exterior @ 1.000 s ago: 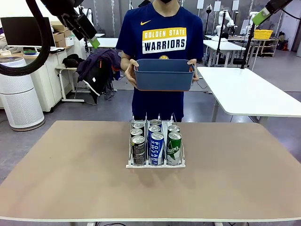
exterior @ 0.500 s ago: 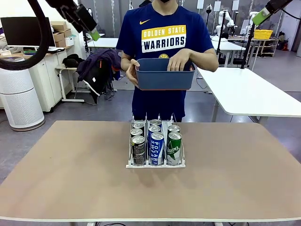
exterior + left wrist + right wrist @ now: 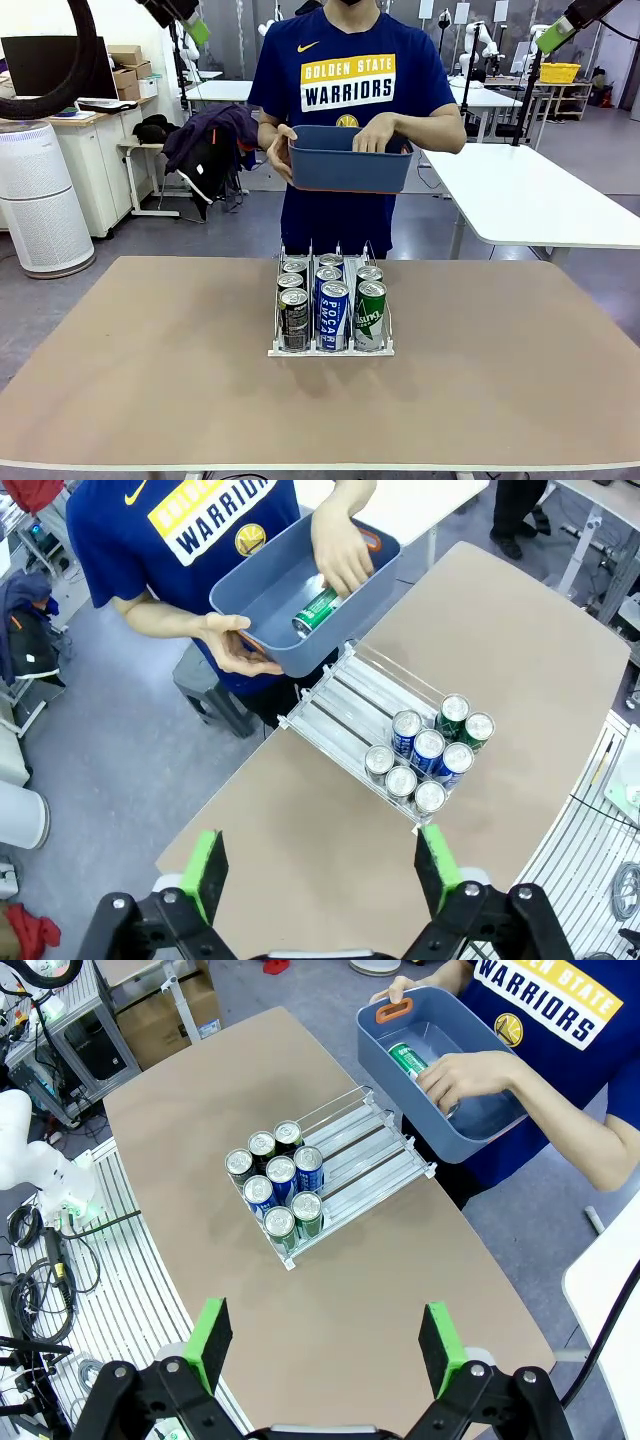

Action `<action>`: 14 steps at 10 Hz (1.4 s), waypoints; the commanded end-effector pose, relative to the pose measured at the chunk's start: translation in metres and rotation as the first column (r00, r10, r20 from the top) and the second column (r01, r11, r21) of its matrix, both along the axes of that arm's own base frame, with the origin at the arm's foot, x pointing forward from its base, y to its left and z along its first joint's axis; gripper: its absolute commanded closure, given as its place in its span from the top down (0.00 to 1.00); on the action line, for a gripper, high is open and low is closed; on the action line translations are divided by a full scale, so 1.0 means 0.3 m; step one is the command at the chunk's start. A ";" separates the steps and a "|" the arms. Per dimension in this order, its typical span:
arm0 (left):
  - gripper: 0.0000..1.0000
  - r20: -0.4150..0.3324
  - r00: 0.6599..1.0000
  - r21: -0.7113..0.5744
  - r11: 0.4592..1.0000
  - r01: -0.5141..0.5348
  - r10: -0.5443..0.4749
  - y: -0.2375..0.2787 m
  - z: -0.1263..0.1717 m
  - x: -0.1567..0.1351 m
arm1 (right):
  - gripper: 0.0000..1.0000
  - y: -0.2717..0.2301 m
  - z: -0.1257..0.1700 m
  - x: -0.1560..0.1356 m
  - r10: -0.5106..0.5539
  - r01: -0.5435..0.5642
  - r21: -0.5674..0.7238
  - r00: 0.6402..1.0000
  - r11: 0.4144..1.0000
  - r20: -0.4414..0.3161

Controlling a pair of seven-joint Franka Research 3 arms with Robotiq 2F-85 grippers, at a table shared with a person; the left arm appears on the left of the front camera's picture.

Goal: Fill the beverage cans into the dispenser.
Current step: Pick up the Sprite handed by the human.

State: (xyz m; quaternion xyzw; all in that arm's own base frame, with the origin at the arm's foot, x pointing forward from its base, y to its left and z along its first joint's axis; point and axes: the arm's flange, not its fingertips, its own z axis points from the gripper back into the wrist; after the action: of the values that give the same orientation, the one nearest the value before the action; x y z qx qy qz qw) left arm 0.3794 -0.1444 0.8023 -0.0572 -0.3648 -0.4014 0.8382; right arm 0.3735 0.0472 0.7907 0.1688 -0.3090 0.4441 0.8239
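The dispenser [image 3: 330, 351] stands mid-table with several beverage cans in its front rows: black-and-green [image 3: 294, 316], blue-and-white [image 3: 333, 313] and green [image 3: 370, 312]. Its rear lanes [image 3: 352, 698] lie bare. Behind the table a person holds a dark blue bin [image 3: 349, 160] with one hand and has the other hand [image 3: 340, 552] inside it on a green can [image 3: 318, 612]. My left gripper [image 3: 322, 870] hangs open high above the table, at the top left [image 3: 193, 26] in the front view. My right gripper [image 3: 326, 1344] is also open and high up, top right [image 3: 553, 35].
Bare tabletop [image 3: 150, 380] lies in front of the dispenser and to its left and right. A white table [image 3: 530, 200] stands behind at the right, a white air purifier [image 3: 40, 200] and a chair with dark clothes [image 3: 205, 150] at the left. A wire shelf [image 3: 90, 1290] runs beside the table.
The person's hand left the bin's side and now reaches into the bin. My left arm has risen toward the top of the front view. The cans in the dispenser have not moved.
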 end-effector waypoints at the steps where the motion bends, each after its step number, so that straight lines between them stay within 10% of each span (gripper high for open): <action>1: 1.00 -0.014 0.999 -0.017 0.999 0.041 -0.041 0.040 0.004 0.003 | 1.00 0.002 -0.002 -0.001 0.001 -0.001 0.000 1.000 1.000 -0.001; 14: 1.00 -0.001 1.000 -0.003 1.000 0.002 -0.002 0.021 0.007 0.001 | 1.00 0.002 -0.002 -0.001 0.001 -0.001 0.000 1.000 1.000 -0.001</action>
State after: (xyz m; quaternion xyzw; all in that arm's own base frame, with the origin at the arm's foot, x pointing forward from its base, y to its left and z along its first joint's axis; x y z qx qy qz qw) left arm 0.3796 -0.1395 0.8043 -0.0593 -0.3620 -0.4033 0.8383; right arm 0.3735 0.0472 0.7907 0.1688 -0.3090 0.4441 0.8239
